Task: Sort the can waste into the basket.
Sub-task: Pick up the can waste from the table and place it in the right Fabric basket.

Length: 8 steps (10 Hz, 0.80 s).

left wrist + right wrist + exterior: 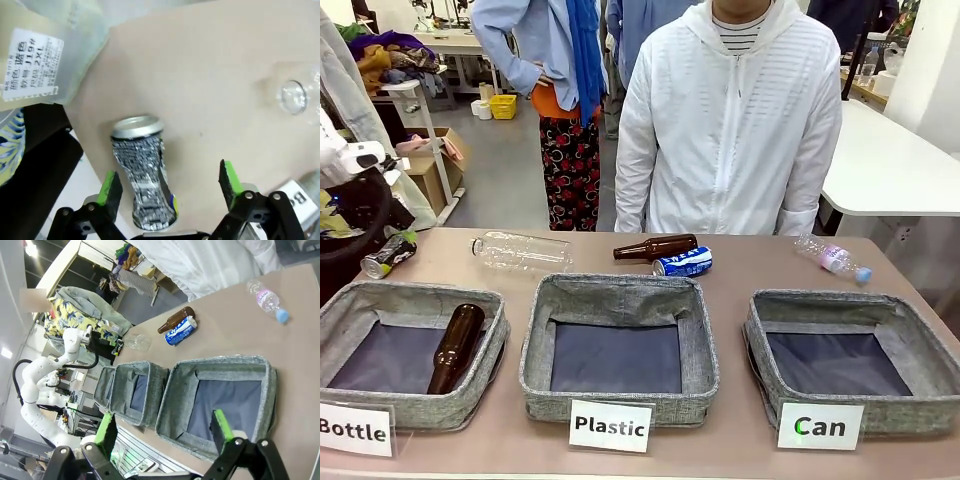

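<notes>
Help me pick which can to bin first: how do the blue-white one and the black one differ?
The blue and white metal can lies mid-table beside a brown glass bottle; the black, silver-topped metal can lies at the left edge between the left gripper's open jaws. The black one is crumpled; the blue one looks smoother. Both lie sideways, outside the grey "Can" basket.

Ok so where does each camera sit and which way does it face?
Front view: fixed on the robot's side, facing across the table at the person; the left arm shows at picture left.
Left wrist view: on the left wrist, looking down at the black can, framed by the open left gripper.
Right wrist view: on the right wrist, raised, looking past the open right gripper over the Can basket.
Shared: front and right wrist show the blue can; front and left wrist the black can.
</notes>
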{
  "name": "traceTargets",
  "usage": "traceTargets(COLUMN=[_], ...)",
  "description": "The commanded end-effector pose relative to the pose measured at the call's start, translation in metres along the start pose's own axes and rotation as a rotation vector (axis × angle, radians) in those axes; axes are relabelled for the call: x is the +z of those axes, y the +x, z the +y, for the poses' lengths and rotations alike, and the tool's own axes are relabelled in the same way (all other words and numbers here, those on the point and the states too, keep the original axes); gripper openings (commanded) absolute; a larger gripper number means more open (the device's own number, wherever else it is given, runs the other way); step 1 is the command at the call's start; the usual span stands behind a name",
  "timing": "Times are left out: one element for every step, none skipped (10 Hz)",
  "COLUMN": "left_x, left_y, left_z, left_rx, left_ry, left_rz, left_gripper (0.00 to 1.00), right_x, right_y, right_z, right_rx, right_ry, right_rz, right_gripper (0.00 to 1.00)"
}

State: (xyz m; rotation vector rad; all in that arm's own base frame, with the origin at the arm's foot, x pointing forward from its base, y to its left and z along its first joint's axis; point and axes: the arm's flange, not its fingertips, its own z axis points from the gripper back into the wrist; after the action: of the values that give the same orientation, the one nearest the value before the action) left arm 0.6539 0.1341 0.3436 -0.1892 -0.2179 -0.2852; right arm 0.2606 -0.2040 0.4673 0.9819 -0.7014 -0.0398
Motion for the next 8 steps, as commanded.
traceTargets(left_x=[-0.016, -0.024, -0.029, -0.032, -0.036, -0.037, -0.038, -0.038], left_y=[-0.001, 0.002, 0.003, 0.004, 0.005, 0.008, 0.009, 0.009], left_z=[-0.002, 0.003, 0.006, 0.008, 0.009, 0.010, 0.010, 0.010], left_rx=[0.036, 0.064, 0.076, 0.065, 0.042, 0.032, 0.044, 0.035], left_ry=[0.080, 0.145, 0.168, 0.156, 0.146, 0.158, 0.173, 0.176], left_rz=[0.043, 0.050, 0.060, 0.086, 0.115, 0.138, 0.148, 0.156], left_gripper=[1.00, 1.00, 1.00, 1.00, 1.00, 1.00, 0.70, 0.40], right_x=[0.000, 0.000, 0.000, 0.000, 0.000, 0.000, 0.000, 0.000], right_y=[0.002, 0.002, 0.002, 0.002, 0.002, 0.002, 0.002, 0.002], right_z=[-0.001, -0.001, -0.001, -0.001, -0.001, -0.001, -0.001, -0.001], right_rx=[0.025, 0.025, 0.025, 0.025, 0.025, 0.025, 0.025, 0.025], right_ry=[0.016, 0.016, 0.016, 0.016, 0.016, 0.016, 0.016, 0.016], right_rz=[-0.021, -0.021, -0.021, -0.021, -0.021, -0.021, -0.021, -0.021], right_gripper=[1.00, 1.00, 1.00, 1.00, 1.00, 1.00, 1.00, 1.00])
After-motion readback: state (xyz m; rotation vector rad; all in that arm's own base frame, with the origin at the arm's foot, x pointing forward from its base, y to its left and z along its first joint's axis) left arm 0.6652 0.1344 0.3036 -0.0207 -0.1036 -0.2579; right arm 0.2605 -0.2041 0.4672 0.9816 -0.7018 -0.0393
